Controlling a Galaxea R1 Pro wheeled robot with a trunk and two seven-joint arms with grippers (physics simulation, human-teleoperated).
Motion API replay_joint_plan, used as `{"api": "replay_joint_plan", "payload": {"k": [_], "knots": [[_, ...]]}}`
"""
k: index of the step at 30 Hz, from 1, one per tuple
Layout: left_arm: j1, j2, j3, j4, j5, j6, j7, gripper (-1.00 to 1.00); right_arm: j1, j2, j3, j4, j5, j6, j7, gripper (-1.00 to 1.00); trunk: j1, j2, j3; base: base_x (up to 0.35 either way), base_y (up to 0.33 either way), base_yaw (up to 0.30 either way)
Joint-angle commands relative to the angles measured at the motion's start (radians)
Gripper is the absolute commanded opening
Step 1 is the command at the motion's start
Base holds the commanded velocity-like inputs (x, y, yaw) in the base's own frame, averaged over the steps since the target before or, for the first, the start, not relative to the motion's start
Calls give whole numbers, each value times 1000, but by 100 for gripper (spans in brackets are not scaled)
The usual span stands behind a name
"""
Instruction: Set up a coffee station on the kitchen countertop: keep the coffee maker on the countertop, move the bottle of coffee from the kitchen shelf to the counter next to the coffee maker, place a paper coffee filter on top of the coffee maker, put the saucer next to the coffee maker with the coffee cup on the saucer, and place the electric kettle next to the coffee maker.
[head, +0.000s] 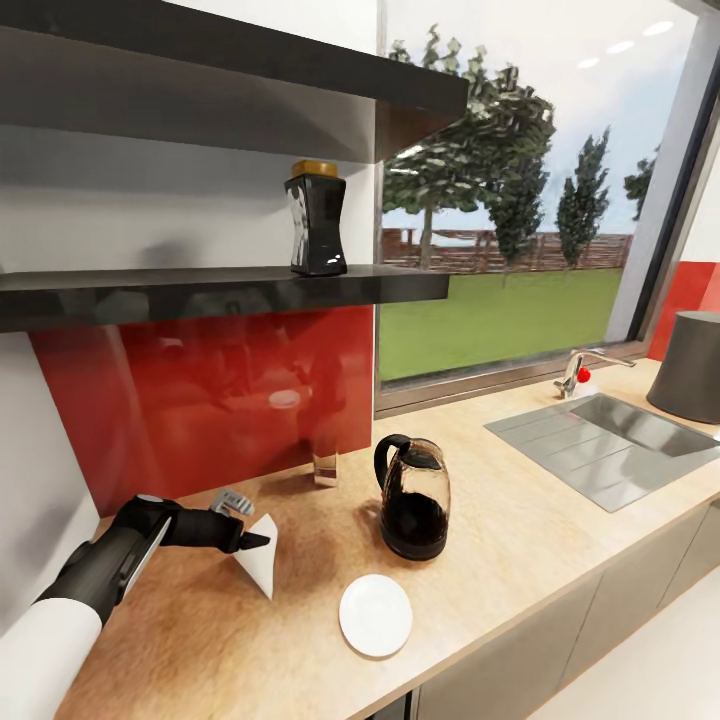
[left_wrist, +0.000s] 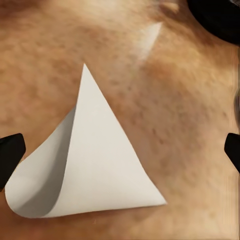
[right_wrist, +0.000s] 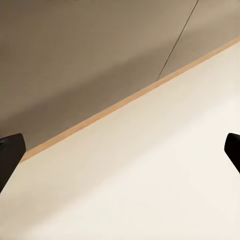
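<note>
While the left arm reaches low across the light wooden countertop (head: 520, 560) from the near left, its black left gripper (head: 250, 541) hangs above the white folded paper coffee filter (head: 259, 558) with jaws spread wide, holding nothing. The left wrist view shows the paper coffee filter (left_wrist: 95, 165) as a cone lying flat, its tip aimed away from the gripper and its curled mouth nearest, detail the head view loses. The right gripper (right_wrist: 120, 150) is likewise wide open and empty over pale floor and grey cabinet fronts (right_wrist: 85, 55).
</note>
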Motion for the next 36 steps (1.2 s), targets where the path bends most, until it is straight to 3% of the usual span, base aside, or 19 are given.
{"api": "replay_joint_plan", "payload": {"k": [1,26,36], "knots": [[0,1,0,-1,-5,5,-12,100,0,1,-2,1,1,-3,1,100,0,-1,0,0,0,0],[0,-3,-3,11,-6,3,-22,100,0,1,-2,0,2,-3,0,100,0,-1,0,30,56,0],[0,-7,-4,53,-6,-46,-21,100,0,0,-4,1,2,-5,-3,100,0,-1,0,1,2,0]]}}
